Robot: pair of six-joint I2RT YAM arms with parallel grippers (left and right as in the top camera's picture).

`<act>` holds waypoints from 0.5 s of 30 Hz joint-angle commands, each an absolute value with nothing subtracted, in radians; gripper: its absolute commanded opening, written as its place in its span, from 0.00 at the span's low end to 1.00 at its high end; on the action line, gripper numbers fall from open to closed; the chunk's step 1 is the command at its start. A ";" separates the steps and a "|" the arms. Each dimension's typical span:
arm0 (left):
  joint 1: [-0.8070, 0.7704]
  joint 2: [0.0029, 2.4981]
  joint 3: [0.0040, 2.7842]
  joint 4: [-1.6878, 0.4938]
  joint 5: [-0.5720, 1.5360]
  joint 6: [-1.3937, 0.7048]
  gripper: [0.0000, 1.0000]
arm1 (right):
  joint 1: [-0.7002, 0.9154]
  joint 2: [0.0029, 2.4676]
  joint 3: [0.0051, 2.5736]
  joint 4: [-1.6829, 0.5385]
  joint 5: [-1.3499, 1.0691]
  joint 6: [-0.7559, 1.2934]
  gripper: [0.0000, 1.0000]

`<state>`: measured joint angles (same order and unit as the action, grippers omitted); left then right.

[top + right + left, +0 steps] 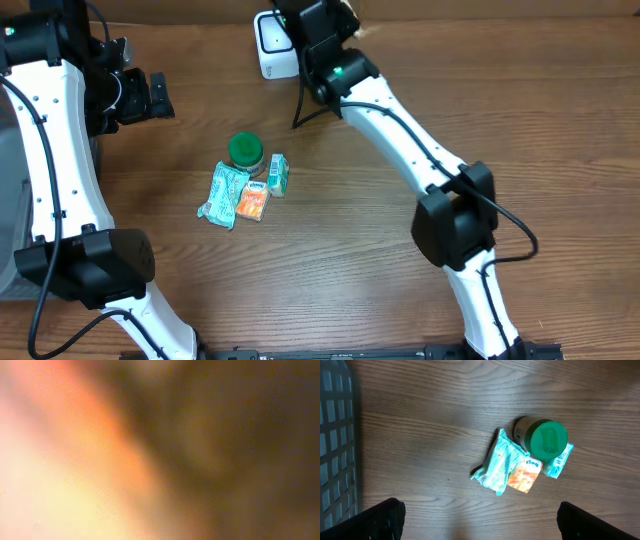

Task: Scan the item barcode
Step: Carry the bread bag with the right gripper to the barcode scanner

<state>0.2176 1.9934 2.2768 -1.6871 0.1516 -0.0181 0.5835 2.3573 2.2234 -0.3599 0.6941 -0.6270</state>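
Groceries sit in a tight cluster on the worktop [400,290], left of centre: a green-lidded jar [245,150], a teal packet [225,193], an orange packet [252,203] and a small green carton [278,173], all touching or just beside one another. Only the overhead view shows both arms. The left claw [160,97] hangs released near the left edge, well apart from the cluster. The right claw [305,25] reaches to the far edge, just beside a white scanner [270,45]. The left wrist view looks straight down on the same cluster, with the jar's lid [547,437] overlapping the carton [559,460]. It also shows the claw's spread fingertips [385,515] at the bottom corners and a plastic basket [335,435] at the left margin. The right wrist view is a blur of orange, cream and dark brown; its claw is clenched, but whether it grips anything cannot be told. The worktop is brown wood grain, and little of the room shows beyond it.
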 commanded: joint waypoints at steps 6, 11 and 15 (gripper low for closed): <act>0.215 1.969 2.297 -1.689 0.146 0.001 0.99 | 0.588 2.502 2.245 -0.113 0.704 -1.001 0.04; 0.215 1.969 2.297 -1.689 0.146 0.001 1.00 | 0.586 2.582 2.245 -0.004 0.701 -1.029 0.04; 0.215 1.969 2.297 -1.690 0.146 0.001 0.99 | 0.575 2.617 2.245 0.014 0.682 -1.029 0.04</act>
